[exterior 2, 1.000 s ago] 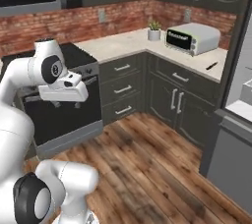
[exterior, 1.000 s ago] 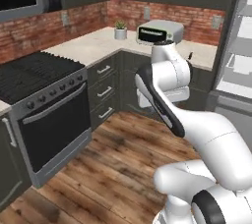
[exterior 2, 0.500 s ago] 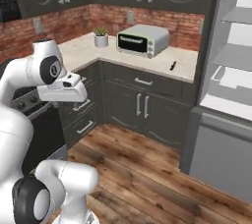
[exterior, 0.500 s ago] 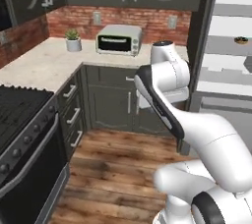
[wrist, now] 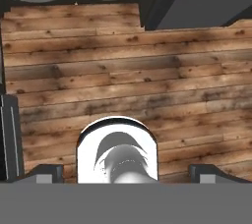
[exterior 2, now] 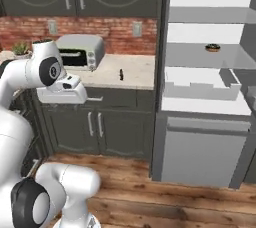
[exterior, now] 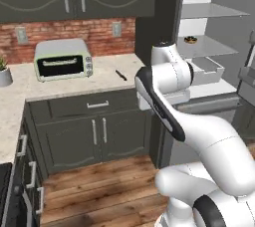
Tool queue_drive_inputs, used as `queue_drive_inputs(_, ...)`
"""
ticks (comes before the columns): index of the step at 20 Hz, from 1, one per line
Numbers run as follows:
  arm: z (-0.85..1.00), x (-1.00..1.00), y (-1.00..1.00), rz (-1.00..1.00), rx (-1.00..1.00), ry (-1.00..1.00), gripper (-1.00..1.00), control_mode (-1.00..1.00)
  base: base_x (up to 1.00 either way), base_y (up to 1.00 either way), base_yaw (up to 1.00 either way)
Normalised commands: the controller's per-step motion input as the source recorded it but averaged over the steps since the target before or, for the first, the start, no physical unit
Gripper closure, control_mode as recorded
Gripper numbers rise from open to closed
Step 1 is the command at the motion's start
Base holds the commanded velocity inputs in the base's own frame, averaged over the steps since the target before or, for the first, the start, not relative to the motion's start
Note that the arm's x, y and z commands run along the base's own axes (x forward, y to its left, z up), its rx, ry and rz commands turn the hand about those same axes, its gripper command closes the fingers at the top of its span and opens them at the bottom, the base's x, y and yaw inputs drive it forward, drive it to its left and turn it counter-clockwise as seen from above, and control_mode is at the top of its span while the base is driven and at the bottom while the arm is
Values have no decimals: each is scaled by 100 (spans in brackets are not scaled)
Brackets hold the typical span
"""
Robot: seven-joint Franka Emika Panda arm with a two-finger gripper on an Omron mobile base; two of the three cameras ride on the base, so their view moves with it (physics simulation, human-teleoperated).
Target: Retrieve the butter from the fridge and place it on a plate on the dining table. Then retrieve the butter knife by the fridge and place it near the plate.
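fridge [exterior 2: 210,97] cut off right, shelf item [exterior 2: 213,48] too small

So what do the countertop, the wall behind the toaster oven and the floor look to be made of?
The countertop looks like pale beige stone with a faint speckle and a matt finish. The wall behind the toaster oven looks like red brick: rows of blocks with lighter mortar lines. The floor looks like brown wood planks, with grain, dark knots and board seams showing; real wood or laminate cannot be told.

Open fridge [exterior 2: 210,79] shelves unobstructed; toaster oven [exterior: 63,60] flanks knife [exterior: 121,75].
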Motion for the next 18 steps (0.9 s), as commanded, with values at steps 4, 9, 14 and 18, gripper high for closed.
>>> queue_drive_inputs(4,0,0,0,0,0,0,-100,100,86,22,-49)
queue_drive_inputs(9,0,0,0,0,0,0,-100,100,51,29,-1)
queue_drive_inputs(14,0,0,0,0,0,0,-100,100,82,33,14)
queue_drive_inputs(18,0,0,0,0,0,0,-100,100,51,9,17)
